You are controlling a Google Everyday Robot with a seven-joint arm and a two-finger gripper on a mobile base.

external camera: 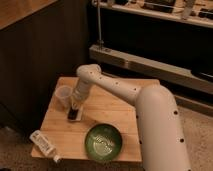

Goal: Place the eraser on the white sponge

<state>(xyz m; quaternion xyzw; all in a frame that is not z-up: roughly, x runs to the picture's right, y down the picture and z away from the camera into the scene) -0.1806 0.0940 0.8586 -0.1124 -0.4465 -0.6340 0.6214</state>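
A small dark block, the eraser [74,115], lies on the wooden table [120,107] left of the middle. My gripper [76,106] points down right over it, a few centimetres above its top. A white oblong thing with dark marks [43,144], which looks like a bottle, lies at the table's front left corner, well apart from the eraser and the gripper.
A clear plastic cup [63,97] stands just left of the gripper. A green bowl [103,142] sits near the front edge. A dark cabinet and a metal rail [150,65] rise behind the table. My white arm [155,120] crosses the right side.
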